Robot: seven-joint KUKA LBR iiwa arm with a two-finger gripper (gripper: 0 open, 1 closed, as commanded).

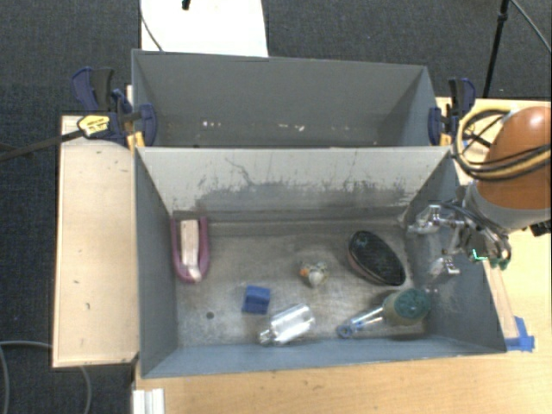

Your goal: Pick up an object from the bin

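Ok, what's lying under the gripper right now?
A teal round-headed brush lies close under the gripper, by the bin's right wall; contact cannot be told. A black oval object sits beside it. The floor right beneath the gripper is covered.

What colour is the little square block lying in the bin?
Blue; the block shows best in the camera view, just left of the clear bottle.

End effector (435, 266) low at the bin's (285, 179) right side.
It hangs over a teal brush (407, 305), beside a black oval brush (376, 258); blue block (256, 299) well apart.
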